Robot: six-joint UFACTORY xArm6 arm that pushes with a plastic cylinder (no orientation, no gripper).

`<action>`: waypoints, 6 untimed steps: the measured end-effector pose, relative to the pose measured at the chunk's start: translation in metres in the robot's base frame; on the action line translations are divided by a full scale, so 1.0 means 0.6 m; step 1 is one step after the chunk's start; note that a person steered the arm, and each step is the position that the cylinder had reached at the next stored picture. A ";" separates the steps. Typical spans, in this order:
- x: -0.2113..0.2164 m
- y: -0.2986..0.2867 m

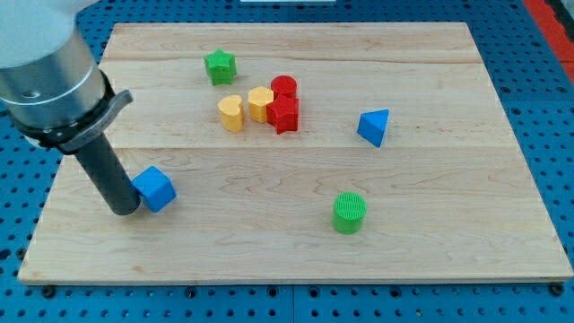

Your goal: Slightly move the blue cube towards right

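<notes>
Nearest the camera: pale wooden board (269,260), its bottom edge running along the view's bottom, lying on a blue perforated table (18,233).
Green cylinder: a ribbed green cylinder block (349,213) stands low on the board, right of centre, well apart from everything else.
Task block: the blue cube block (156,188) sits at the view's lower left of the board, with bare wood on its right side.
Tool: my tip (124,213), the lower end of the straight dark rod, rests on the board just at the blue cube's left face, touching it or very nearly so; it has no jaws, so it holds nothing and can only push.
Blue wedge: a blue triangular block (374,126) lies at the view's right of centre, well apart from the cube.
Cluster: a yellow heart-shaped block (231,113), a second yellow block (260,103), a red star-like block (284,115) and a red cylinder block (283,88) huddle together near the top centre.
Green star: a green star block (219,66) sits just above and left of the cluster.
Step in hand: by my reading, contact is made or about to be, and the push itself is the step at hand.
Next move: a short, straight slide towards the view's right, kept centred on the cube's left face so it does not spin off, and stopped early, since only a slight shift is asked.
</notes>
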State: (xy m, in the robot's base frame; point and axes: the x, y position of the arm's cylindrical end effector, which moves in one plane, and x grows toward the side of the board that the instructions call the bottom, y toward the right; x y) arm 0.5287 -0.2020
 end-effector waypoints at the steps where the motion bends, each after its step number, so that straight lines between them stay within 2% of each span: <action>1: -0.043 -0.099; 2: -0.028 0.054; 3: 0.035 0.214; 4: 0.026 0.149; 5: 0.150 0.226; 6: 0.148 0.285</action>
